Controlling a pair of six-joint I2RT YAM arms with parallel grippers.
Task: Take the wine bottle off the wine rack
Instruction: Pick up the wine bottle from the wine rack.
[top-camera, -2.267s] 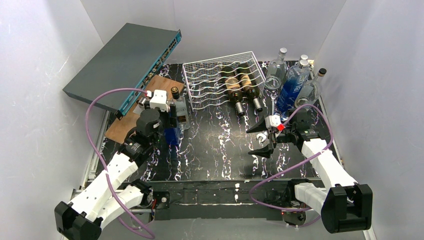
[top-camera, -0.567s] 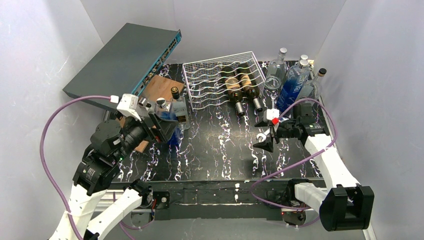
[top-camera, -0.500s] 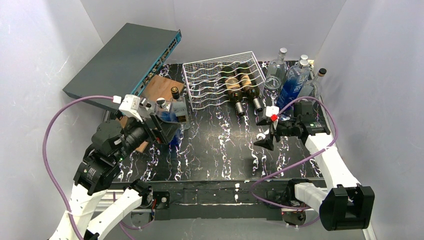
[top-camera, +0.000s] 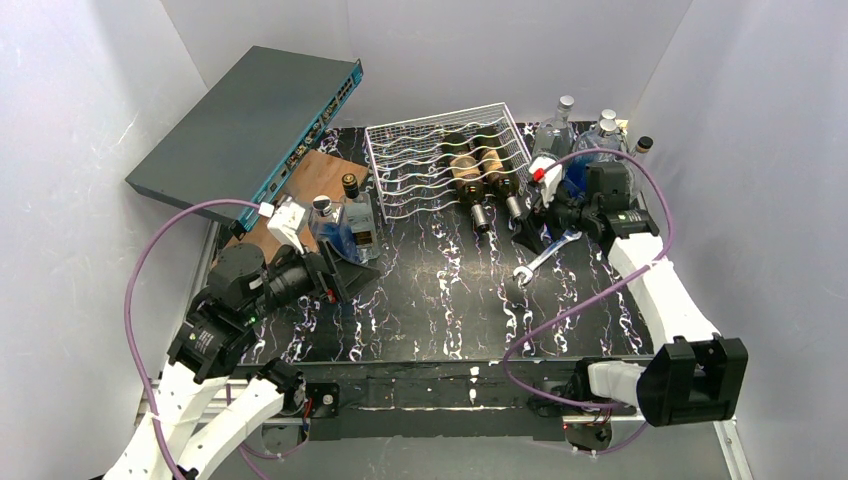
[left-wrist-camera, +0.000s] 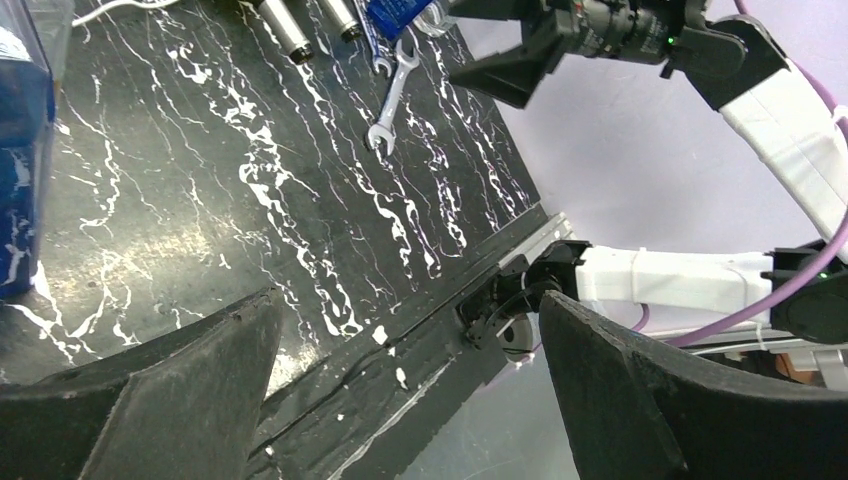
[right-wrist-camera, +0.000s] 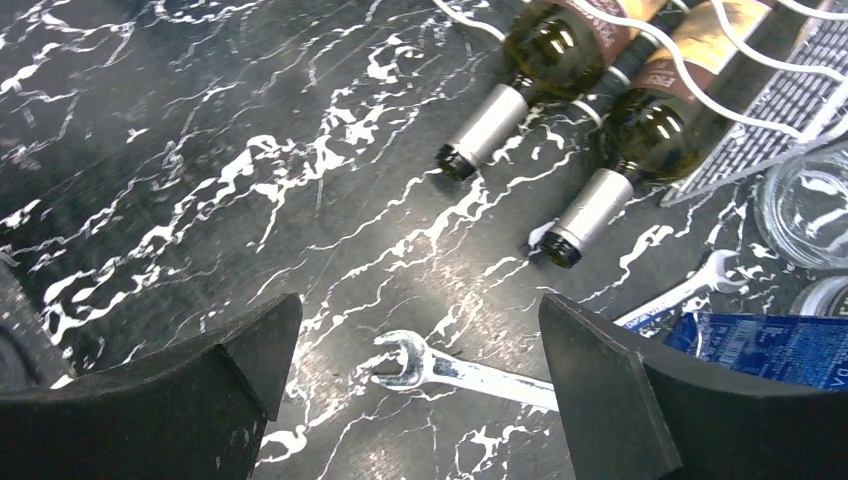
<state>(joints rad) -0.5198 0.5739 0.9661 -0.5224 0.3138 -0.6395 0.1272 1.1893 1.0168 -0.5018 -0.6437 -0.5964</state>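
Note:
The white wire wine rack (top-camera: 410, 172) lies at the back middle of the table. Two dark wine bottles (top-camera: 464, 172) (top-camera: 497, 166) with tan labels lie in its right cradles, silver-capped necks pointing toward me. In the right wrist view both bottles (right-wrist-camera: 535, 55) (right-wrist-camera: 645, 130) lie under the rack wires (right-wrist-camera: 745, 65). My right gripper (top-camera: 533, 215) is open just in front of the right bottle's neck, above the table, holding nothing (right-wrist-camera: 410, 375). My left gripper (top-camera: 345, 272) is open at the left, far from the rack, and empty (left-wrist-camera: 410, 390).
A silver wrench (top-camera: 540, 258) (right-wrist-camera: 450, 370) lies on the table below the right gripper. Clear and blue glass bottles (top-camera: 590, 160) stand right of the rack. A square bottle of blue liquid (top-camera: 345, 225), a wooden board (top-camera: 322, 170) and a tilted grey network switch (top-camera: 250, 120) are at the left.
My right gripper has moved back toward the rack, close to the bottle necks, uncovering the wrench. The left arm has risen and shifted right. Both grippers stay open.

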